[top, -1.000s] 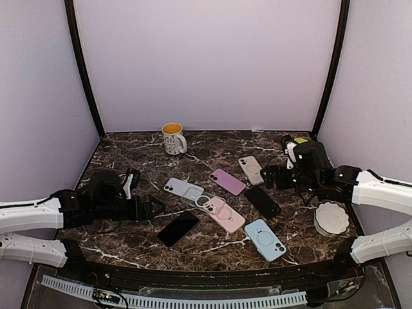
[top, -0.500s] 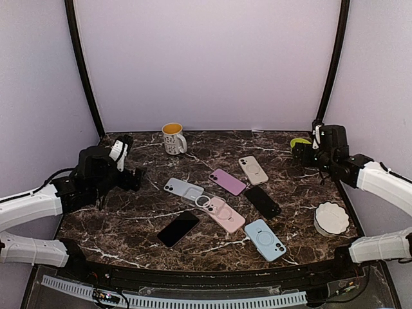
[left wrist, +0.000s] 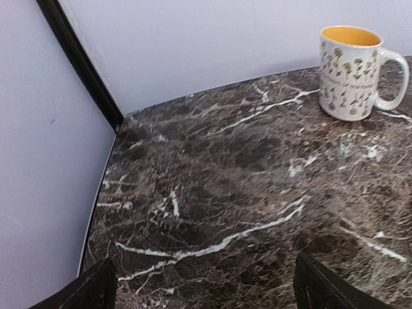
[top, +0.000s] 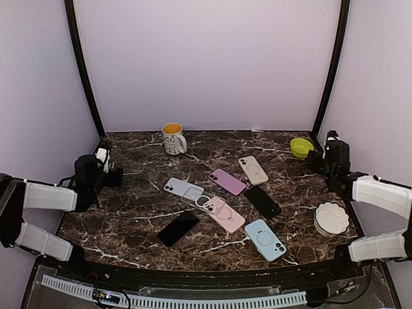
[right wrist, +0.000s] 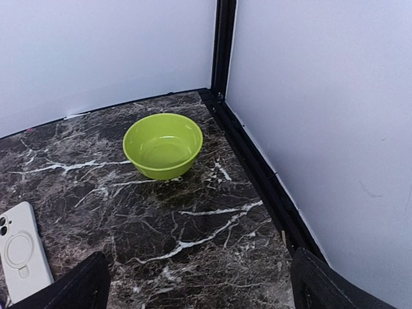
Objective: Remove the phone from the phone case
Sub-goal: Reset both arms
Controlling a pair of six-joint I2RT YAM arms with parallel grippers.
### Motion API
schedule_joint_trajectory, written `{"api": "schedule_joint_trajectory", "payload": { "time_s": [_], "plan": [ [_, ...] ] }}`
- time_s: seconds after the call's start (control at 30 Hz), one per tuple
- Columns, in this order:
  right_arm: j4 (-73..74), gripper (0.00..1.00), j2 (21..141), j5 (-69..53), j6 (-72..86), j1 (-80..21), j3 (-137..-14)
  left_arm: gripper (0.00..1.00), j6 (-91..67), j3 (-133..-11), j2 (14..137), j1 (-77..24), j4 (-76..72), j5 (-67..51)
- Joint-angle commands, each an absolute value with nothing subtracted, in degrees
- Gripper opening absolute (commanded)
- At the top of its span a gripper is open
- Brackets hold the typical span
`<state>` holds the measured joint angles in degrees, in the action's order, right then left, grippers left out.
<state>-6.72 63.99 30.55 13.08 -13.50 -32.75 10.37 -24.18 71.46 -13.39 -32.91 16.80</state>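
Mid-counter (top: 129, 212), phone cases lie back-up in a cluster: clear case overlapping pink case (top: 222, 214) and grey-blue case (top: 183, 188), then purple case (top: 227, 181), beige case (top: 253, 170) and light-blue case (top: 265, 239). A black phone (top: 178, 228) and second black phone (top: 262, 201) lie among them. The left hand (left wrist: 205, 293), spread wide and empty, faces the mug (left wrist: 353, 72). The right hand (right wrist: 203, 290), equally wide, faces the green bowl (right wrist: 163, 145). Both are well apart from the cluster.

Bare marble tabletop (top: 129, 212) is left open to the left of the mug (top: 172, 138); a clear gap in front of the mug separates it from the scattered phones (top: 225, 214).
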Motion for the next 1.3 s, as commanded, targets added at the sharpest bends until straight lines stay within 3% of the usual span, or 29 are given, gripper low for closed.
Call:
{"api": "schedule_joint_trajectory", "payload": {
  "time_s": [0.0,0.17,0.33,0.5,0.6,0.67,1.27],
  "plan": [
    [-25.7,0.99,65.0,34.4,5.4,-12.7,-26.4,0.97,6.9,-19.7,77.5,-7.4,-50.8,11.6],
    [-45.3,0.99,66.7,30.8,-2.5,-11.3,-16.3,0.93,8.9,-18.7,82.7,-5.4,-60.0,5.1],
    [-58.2,0.98,73.3,21.8,-1.1,-6.5,-11.6,0.98,7.6,-12.2,90.4,-4.3,-80.5,6.9],
    [-71.3,0.99,79.7,9.0,1.8,-0.9,-10.8,0.99,7.7,-13.4,90.6,-2.9,-77.6,2.5],
    [-79.0,0.98,89.5,3.3,4.5,3.4,-11.5,0.99,7.3,-13.9,90.0,-2.6,-75.5,2.0],
    [-71.8,0.99,87.1,0.5,3.0,3.7,-13.3,0.99,7.3,-13.7,90.4,-2.5,-76.7,2.0],
    [-71.9,0.99,88.6,1.0,3.7,3.7,-14.4,0.99,6.7,-14.1,90.3,-2.4,-75.7,3.1]
  ]
}}
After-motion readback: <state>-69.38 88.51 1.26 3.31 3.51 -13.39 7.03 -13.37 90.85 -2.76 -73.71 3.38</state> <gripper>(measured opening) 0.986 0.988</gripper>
